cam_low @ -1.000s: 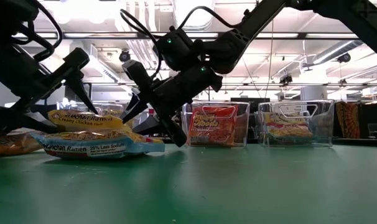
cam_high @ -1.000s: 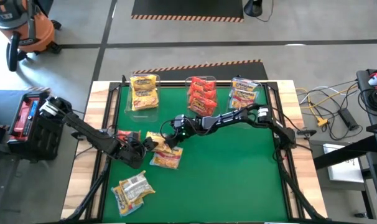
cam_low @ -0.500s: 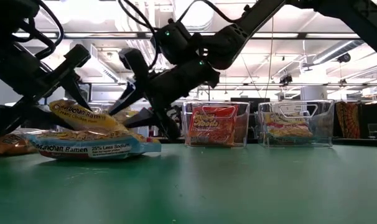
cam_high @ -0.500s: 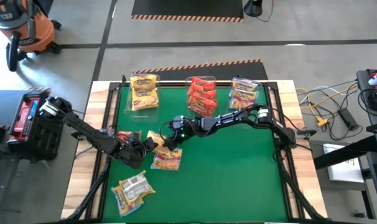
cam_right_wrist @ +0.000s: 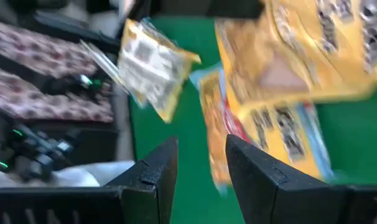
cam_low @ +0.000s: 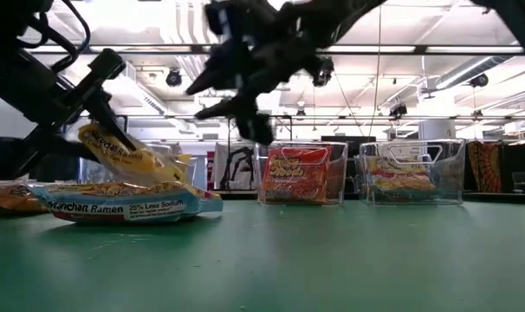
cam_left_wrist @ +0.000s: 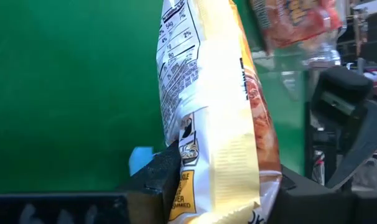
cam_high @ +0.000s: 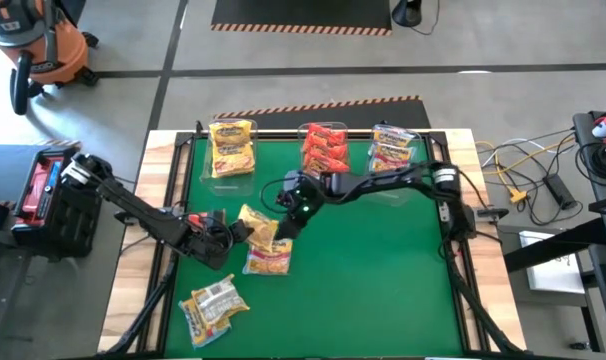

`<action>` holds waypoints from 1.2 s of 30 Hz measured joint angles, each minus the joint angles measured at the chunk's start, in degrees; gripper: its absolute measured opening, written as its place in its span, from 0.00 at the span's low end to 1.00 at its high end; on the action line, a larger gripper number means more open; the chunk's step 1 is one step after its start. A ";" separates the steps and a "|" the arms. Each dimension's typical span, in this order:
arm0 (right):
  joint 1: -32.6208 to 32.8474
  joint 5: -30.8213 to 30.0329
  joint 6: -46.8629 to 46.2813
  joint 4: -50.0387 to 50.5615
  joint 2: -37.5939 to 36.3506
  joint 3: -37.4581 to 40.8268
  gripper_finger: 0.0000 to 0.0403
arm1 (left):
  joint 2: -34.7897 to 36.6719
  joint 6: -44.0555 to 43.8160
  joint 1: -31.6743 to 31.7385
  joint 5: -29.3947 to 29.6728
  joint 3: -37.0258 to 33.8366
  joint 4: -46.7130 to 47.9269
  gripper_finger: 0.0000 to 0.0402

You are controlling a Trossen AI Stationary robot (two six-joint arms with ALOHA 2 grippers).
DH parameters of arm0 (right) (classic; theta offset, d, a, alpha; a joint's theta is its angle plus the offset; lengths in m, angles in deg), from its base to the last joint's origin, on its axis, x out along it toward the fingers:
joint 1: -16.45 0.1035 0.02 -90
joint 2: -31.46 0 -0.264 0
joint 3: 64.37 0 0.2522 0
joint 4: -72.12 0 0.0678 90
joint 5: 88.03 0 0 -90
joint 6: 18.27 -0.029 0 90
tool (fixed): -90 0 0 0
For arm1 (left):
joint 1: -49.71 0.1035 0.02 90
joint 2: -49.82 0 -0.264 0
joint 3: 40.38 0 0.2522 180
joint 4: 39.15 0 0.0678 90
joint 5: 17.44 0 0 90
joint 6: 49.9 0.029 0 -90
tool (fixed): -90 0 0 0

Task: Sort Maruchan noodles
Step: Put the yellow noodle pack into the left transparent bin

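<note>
My left gripper (cam_high: 233,232) is shut on a yellow Maruchan packet (cam_high: 255,226) at the table's left middle. That packet leans tilted over a pale blue-edged packet (cam_low: 124,204) lying flat. My right gripper (cam_high: 286,228) hangs above and just right of them, blurred in the low view (cam_low: 215,95). Its fingers (cam_right_wrist: 157,168) stand a little apart with nothing between them. A red packet (cam_high: 205,218) lies beside my left gripper. A pale multicoloured packet (cam_high: 215,305) lies near the front left. My left gripper pinches the yellow packet's near end (cam_left_wrist: 201,168) between its two fingers, one on the printed back and one on the front. The fingers come from the table's left, slanting down. The packet stands on edge and tilted, its lower end (cam_low: 158,178) resting on the pale packet.
Three clear bins stand along the far edge, holding yellow (cam_high: 232,148), red (cam_high: 325,152) and pale (cam_high: 391,150) packets. Green mat lies bare at the middle and right (cam_high: 383,270). Cables and equipment sit beyond the table's right edge.
My left gripper has shut on the yellow packet and tipped its held end up off the pale packet. My right gripper has risen from the packets, drawn back toward the far right and turned.
</note>
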 joint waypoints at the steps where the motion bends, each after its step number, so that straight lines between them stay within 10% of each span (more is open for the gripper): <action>1: 0.02 -1.33 1.85 2.64 -1.33 0.05 0.31 | 0.49 0.96 0.00 0.70 0.00 -0.02 0.29; 17: 1.56 -8.35 3.30 9.24 -11.89 7.91 0.26 | 10.72 23.87 0.00 18.76 -0.02 -1.71 0.28; 36: -1.89 -18.99 -0.15 -0.06 -29.25 17.72 0.30 | 13.96 61.60 0.42 18.25 -0.04 -27.22 0.28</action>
